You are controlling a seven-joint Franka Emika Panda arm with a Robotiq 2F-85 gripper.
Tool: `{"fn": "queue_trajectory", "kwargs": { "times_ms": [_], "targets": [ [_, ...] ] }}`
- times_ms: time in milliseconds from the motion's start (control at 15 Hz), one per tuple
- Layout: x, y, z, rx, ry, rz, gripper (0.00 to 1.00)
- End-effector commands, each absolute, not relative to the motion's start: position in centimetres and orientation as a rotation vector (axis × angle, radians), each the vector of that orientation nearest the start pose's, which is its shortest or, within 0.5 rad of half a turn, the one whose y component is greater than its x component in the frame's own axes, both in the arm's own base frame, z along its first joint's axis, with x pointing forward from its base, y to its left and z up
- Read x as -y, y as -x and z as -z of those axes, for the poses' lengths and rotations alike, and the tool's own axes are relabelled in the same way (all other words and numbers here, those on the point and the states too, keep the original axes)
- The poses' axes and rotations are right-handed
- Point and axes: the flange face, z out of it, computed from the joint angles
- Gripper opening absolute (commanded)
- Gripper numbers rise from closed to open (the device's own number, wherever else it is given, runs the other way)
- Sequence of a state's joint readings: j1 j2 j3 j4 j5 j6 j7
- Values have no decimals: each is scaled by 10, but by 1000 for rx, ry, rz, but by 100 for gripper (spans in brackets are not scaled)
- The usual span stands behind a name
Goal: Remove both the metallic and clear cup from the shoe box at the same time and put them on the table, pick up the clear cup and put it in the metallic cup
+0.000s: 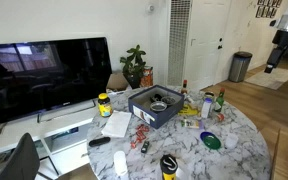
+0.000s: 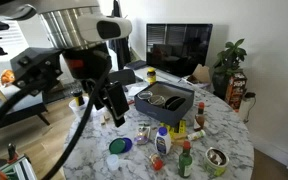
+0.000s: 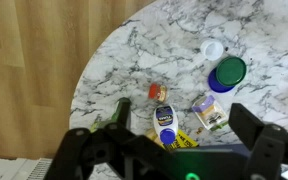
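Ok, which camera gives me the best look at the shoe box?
In an exterior view the shoe box shows best: whole, largest, open top facing the camera. In an exterior view the shoe box is also whole but smaller. The wrist view misses it, showing only the table and small clutter.

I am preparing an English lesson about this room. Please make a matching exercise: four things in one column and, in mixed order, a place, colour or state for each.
Things:
1. shoe box
2. gripper
3. potted plant
4. television

Descriptions:
a. dark screen
b. open, above the table
c. green leaves
d. resting on the table, no lid

Pairs: 1-d, 2-b, 3-c, 4-a
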State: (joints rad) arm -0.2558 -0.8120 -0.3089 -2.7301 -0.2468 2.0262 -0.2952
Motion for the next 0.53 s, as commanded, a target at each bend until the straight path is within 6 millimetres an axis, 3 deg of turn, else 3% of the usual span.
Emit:
{"fn": "queue_trajectory", "kwargs": {
  "times_ms": [0, 333, 467],
  "targets": [
    [181, -266, -449, -139, 3174, 135, 100],
    [181, -266, -449, -139, 3174, 134, 100],
    [154, -295, -441, 41, 3145, 125, 100]
  ]
}}
